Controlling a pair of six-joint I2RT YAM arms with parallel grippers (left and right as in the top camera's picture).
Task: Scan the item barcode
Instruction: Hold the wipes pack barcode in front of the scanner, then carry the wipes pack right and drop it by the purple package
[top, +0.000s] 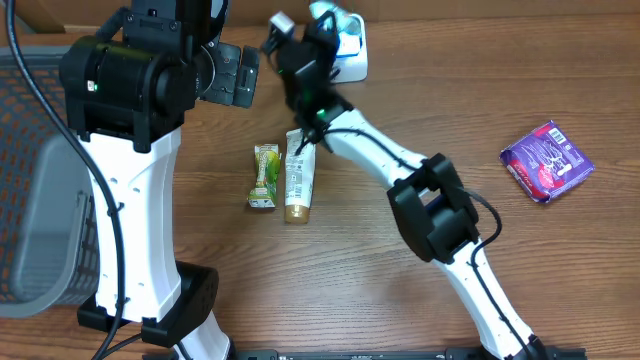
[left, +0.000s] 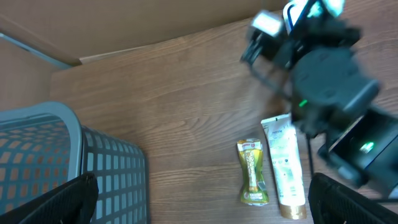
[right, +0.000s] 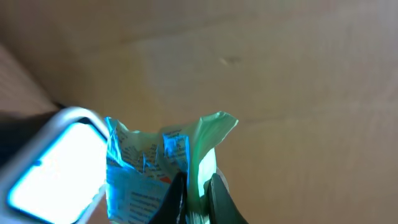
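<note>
Packet (right: 149, 168) sits pinched in closed right gripper (right: 194, 198); left gripper (left: 206, 202) gapes wide, empty.

Matt wood-grain table (top: 560, 280), glossy crinkled plastic packet (right: 140, 168), plastic mesh basket (left: 106, 174)

No word or number can be made out anywhere. The blue and green packet (right: 146, 168) carries rows of fine blue print and a small red patch in the right wrist view, all too blurred to read. The white tube (left: 285, 168) has lines of small dark print down its length, too small to tell. The green sachet (left: 252, 173) shows a yellow-green label, perhaps with lettering. The purple packet (top: 546, 161) bears white marks, unreadable from overhead.
</note>
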